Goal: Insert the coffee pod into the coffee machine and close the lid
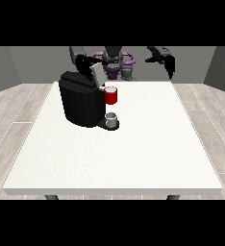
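- White worktop (133, 158) fills most of my front view, and I see its near edge running along the bottom on two dark legs.
- Black coffee machine (81, 103) stands on the worktop toward the far edge and the view's left side, a rounded block with a slanted top.
- From its right flank I see a red part (111, 95) sticking out at head height; I take it for the pod holder, and I cannot tell whether the coffee pod is in it.
- Below that red part, on the machine's dark base plate, a small grey cup (112, 118) stands upright.
- I cannot make out the coffee pod as a separate thing anywhere on the worktop, and the lid's position is not clear to me from this angle.
- At the far edge, the robot's torso (113, 60) shows behind the machine, with purple rings at its hips.
- The hand at the view's left (91, 67) is just above the machine's top rear; it blends with the black housing, so I cannot tell how its fingers lie or whether it touches the machine.
- The hand at the view's right (169, 65) hangs above the far right corner of the worktop, well apart from the machine, its fingers pointing downward, straight and holding nothing.
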{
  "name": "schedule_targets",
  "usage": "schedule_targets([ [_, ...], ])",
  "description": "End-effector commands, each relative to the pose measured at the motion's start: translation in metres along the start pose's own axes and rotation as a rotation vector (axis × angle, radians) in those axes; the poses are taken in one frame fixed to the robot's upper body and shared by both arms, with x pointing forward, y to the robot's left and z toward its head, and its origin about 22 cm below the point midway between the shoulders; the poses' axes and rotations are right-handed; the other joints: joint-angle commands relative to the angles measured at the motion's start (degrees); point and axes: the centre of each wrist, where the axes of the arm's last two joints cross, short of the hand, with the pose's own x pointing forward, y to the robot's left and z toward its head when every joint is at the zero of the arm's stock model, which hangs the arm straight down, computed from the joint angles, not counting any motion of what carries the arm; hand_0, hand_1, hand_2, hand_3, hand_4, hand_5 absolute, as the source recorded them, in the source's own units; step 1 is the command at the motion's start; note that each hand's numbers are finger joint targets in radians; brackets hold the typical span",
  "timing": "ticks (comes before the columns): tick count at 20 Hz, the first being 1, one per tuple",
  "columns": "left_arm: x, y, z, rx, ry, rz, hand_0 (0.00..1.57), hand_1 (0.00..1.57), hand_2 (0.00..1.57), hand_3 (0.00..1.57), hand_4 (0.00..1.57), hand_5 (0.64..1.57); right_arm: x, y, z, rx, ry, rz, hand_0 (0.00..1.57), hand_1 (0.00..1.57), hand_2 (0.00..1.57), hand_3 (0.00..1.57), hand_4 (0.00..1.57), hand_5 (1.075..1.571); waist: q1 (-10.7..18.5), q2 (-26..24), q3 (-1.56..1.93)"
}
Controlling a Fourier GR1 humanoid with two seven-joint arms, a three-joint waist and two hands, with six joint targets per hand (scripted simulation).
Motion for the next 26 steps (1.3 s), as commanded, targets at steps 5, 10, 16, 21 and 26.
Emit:
schedule_targets([
  [5,-0.017,0.008,0.003,0.028,0.011,0.027,0.0,0.0,0.0,0.0,0.17,1.571,0.025,0.042,-0.013,0.11,-0.002,0.077,0.0,0.0,0.0,0.0,0.06,1.571,-0.4,-0.7,-0.04],
  [10,0.002,-0.026,-0.002,-0.091,-0.063,0.0,0.0,0.0,0.0,0.0,0.12,1.571,0.014,0.024,-0.011,0.043,-0.033,0.115,0.0,0.0,0.0,0.0,0.12,1.571,4.4,-0.1,0.0],
  [16,-0.001,-0.047,-0.002,-0.108,-0.121,0.019,0.0,0.0,0.0,0.0,0.14,1.571,0.036,0.027,-0.017,0.051,-0.068,0.079,0.0,0.0,0.0,0.0,0.12,1.571,4.4,0.0,-0.02],
  [21,-0.008,-0.05,0.004,-0.115,-0.099,0.049,0.0,0.0,0.0,0.0,0.19,1.571,0.029,0.037,-0.005,0.108,-0.106,0.029,0.0,0.0,0.0,0.0,0.18,1.571,3.9,-2.7,0.01],
  [26,-0.031,-0.027,0.025,-0.013,0.029,0.064,0.0,0.0,0.0,0.0,0.19,1.571,-0.03,0.08,0.055,0.138,-0.055,-0.183,0.0,0.0,0.0,0.0,0.29,1.571,-1.7,-9.4,0.02],
])
